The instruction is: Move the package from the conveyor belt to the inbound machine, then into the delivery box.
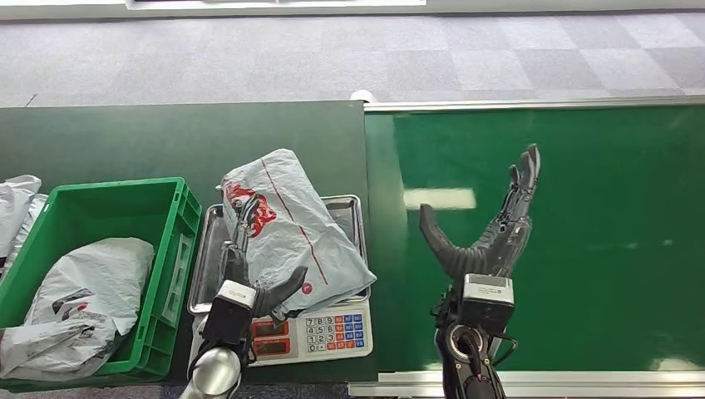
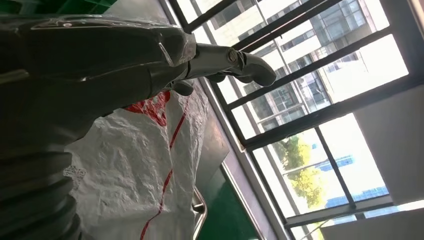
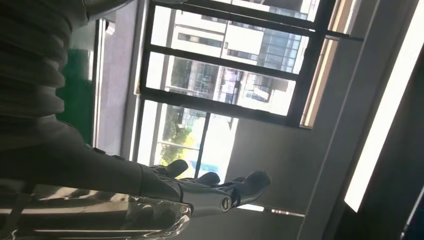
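The package [image 1: 291, 224], a grey-white plastic mailer bag with red print, lies on the steel tray [image 1: 353, 208] of the weighing scale [image 1: 332, 332]. My left hand [image 1: 245, 266] is moving above its near left side, fingers stretched along the left edge and thumb spread across its near corner. In the left wrist view the fingers [image 2: 240, 62] reach out straight just above the bag [image 2: 135, 170], not closed around it. My right hand [image 1: 490, 237] is raised over the green conveyor belt [image 1: 582, 249], fingers and thumb wide apart, holding nothing; it looks the same in the right wrist view [image 3: 150, 185].
A green crate [image 1: 179, 241] stands left of the scale with a grey bag [image 1: 83, 291] inside. More bags [image 1: 17, 199] lie beyond its left wall. The scale's keypad and display face the near edge. The conveyor's metal rail [image 1: 532, 105] runs along the far side.
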`<control>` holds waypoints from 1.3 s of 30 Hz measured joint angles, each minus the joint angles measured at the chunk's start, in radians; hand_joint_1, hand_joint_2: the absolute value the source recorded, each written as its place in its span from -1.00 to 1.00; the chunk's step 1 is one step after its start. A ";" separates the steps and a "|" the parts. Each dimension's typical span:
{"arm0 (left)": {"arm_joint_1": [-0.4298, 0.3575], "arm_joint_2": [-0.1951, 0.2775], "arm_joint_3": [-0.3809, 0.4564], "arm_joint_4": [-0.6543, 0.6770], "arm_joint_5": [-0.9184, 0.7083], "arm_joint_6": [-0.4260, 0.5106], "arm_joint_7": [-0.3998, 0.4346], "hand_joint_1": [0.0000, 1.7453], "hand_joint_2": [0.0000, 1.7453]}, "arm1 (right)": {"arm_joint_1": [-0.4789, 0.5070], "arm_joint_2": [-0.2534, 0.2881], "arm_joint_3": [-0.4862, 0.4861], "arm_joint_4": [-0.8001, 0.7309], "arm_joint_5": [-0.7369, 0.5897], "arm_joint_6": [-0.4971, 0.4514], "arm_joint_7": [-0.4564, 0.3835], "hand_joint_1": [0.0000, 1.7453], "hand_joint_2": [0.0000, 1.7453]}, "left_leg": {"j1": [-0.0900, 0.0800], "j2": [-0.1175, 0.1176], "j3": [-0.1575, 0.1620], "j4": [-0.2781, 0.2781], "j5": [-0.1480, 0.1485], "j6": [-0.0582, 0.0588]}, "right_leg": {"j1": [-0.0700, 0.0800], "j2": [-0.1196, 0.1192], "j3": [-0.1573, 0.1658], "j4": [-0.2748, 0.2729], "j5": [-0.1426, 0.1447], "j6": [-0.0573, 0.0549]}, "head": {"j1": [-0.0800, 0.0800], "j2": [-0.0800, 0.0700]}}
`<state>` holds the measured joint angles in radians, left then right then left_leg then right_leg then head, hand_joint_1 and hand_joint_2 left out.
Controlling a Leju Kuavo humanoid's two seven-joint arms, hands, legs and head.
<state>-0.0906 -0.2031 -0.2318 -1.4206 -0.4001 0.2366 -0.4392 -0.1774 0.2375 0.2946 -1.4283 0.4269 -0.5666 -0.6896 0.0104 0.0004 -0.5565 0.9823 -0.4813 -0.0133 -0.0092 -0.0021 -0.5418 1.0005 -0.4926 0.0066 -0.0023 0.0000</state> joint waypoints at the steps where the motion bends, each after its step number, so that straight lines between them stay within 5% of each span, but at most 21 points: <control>1: -0.010 -0.001 -0.006 0.010 -0.017 -0.005 0.009 -1.00 1.00 | 0.013 -0.005 0.002 -0.022 0.005 -0.020 -0.004 -1.00 1.00 | 0.000 0.000 0.000 0.000 0.000 0.000 | 0.000 0.000 0.000 0.000 0.000 0.000 | 0.000 0.000; 10: -0.090 -0.003 -0.056 0.129 -0.095 -0.083 0.067 -1.00 1.00 | 0.079 -0.025 0.050 -0.110 0.013 -0.018 -0.008 -1.00 1.00 | 0.000 0.000 0.000 0.000 0.000 0.000 | 0.000 0.000 0.000 0.000 0.000 0.000 | 0.000 0.000; 16: -0.153 -0.005 -0.080 0.235 -0.225 -0.043 0.148 -1.00 1.00 | 0.091 -0.025 0.050 -0.111 0.012 0.032 -0.008 -1.00 1.00 | 0.000 0.000 0.001 0.000 0.000 0.000 | 0.000 0.000 0.001 0.000 0.000 0.000 | 0.000 0.000; 22: -0.217 -0.011 -0.103 0.348 -0.445 0.040 0.339 -0.97 1.00 | 0.102 -0.023 0.047 -0.114 0.020 0.061 -0.008 -1.00 1.00 | 0.000 0.000 0.001 0.000 0.000 0.000 | 0.000 0.000 0.001 0.000 0.000 0.000 | 0.000 0.000; 26: -0.258 -0.020 -0.100 0.418 -0.540 0.037 0.432 0.89 1.00 | 0.111 -0.017 0.041 -0.116 0.026 0.074 -0.004 -1.00 1.00 | 0.000 0.000 0.001 0.000 0.000 0.000 | 0.000 0.000 0.002 0.000 0.000 0.000 | 0.000 0.000; 39: -0.287 -0.037 -0.047 0.475 -0.591 0.004 0.422 1.00 1.00 | 0.140 -0.003 0.017 -0.132 0.025 0.104 0.008 -1.00 1.00 | 0.000 0.000 0.006 0.000 0.000 0.000 | 0.000 0.000 0.007 0.000 0.000 0.000 | 0.000 0.000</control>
<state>-0.3772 -0.2404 -0.2790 -0.9458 -0.9915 0.2402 -0.0171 -0.0377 0.2348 0.3119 -1.5605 0.4520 -0.4622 -0.6818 0.0106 0.0003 -0.5507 0.9821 -0.4810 -0.0134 -0.0090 -0.0020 -0.5352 1.0007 -0.4923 0.0064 -0.0024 0.0000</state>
